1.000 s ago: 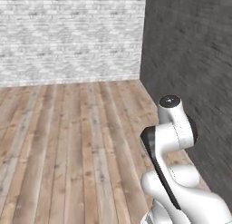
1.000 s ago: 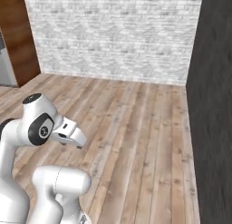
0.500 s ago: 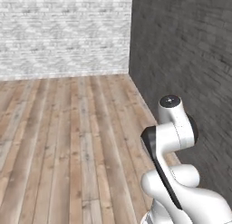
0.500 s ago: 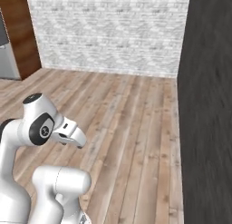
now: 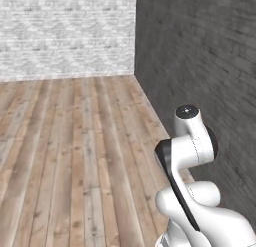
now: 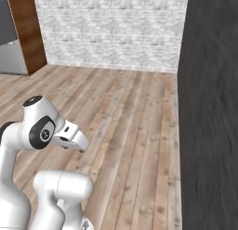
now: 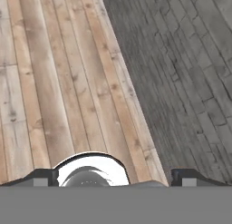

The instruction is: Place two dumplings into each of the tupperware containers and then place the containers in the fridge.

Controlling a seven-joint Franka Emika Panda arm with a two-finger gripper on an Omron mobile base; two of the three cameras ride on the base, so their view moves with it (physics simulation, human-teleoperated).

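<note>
Fridge (image 6: 11,43) – smooth silver-grey slab beside brown wood; claw (image 7: 115,177) spread, empty.

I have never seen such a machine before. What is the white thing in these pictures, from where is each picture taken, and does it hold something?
The white thing is a robot arm with dark joints, standing on a base that can drive. Two pictures come from cameras on that base, behind the arm: one looks over it from the left, the other from the right. The third comes from a camera on the hand itself, looking along the gripper; the two small dark tips at its bottom are the fingers, standing wide apart with nothing between them. So the gripper is open and holds nothing. Around the robot you see a wooden plank floor, a white brick wall and a dark grey brick wall. At the far left of the right picture stands a brown wooden panel.
</note>
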